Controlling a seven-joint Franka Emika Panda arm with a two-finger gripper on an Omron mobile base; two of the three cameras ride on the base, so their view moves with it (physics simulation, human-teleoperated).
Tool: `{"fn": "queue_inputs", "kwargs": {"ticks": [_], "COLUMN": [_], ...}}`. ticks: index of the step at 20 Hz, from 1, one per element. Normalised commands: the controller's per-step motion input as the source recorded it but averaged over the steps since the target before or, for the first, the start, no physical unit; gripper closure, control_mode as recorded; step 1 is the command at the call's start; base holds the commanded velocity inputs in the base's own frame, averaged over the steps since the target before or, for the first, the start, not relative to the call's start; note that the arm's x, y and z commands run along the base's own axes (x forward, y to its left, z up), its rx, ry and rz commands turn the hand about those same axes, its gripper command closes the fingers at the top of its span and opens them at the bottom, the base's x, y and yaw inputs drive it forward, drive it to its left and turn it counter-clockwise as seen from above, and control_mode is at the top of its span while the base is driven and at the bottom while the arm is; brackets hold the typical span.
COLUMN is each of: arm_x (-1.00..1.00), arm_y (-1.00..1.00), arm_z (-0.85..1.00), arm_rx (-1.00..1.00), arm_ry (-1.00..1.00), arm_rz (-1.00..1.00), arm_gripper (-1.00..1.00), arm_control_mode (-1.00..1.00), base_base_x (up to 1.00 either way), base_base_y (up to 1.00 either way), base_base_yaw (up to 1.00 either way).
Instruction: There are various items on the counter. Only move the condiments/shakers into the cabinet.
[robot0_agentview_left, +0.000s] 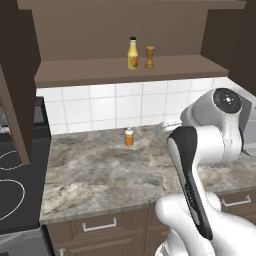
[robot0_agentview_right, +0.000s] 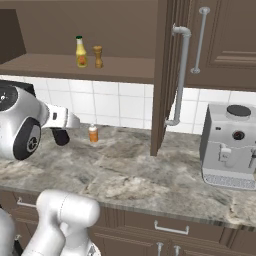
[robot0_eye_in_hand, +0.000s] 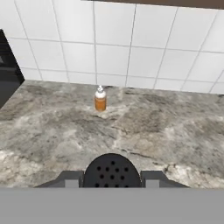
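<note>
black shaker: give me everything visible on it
The black shaker is small and matte black, with a domed top dotted with fine holes. It sits between the fingertips of the pincer, which is shut on it. Its lower body is hidden. In the right base view it shows as a dark shape below the hand, just over the counter; whether it touches the stone cannot be told.

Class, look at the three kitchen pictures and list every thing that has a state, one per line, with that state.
Tool: shut on the black shaker.
Yellow squeeze bottle: upright on the cabinet shelf, capped.
Brown wooden shaker: upright on the shelf, beside the bottle.
Orange bottle: upright on the counter, near the tiled wall.
Cabinet door: open.
</note>
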Motion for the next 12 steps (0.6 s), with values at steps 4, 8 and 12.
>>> {"fn": "queue_inputs", "kwargs": {"ticks": [4, 8, 12], "arm_x": [-0.04, -0.03, -0.08], "arm_y": [-0.93, -0.69, 0.00], "arm_z": [1.00, 0.88, 0.02], "arm_rx": [0.05, 0.01, 0.00], "arm_ry": [-0.04, -0.06, -0.03], "arm_rz": [0.20, 0.09, 0.00], "arm_gripper": [1.00, 1.00, 1.00], "arm_control_mode": [-1.00, -1.00, -1.00], "base_base_x": [0.00, 0.00, 0.00], "base_base_y": [0.00, 0.00, 0.00], "base_base_yaw": [0.00, 0.00, 0.00]}}
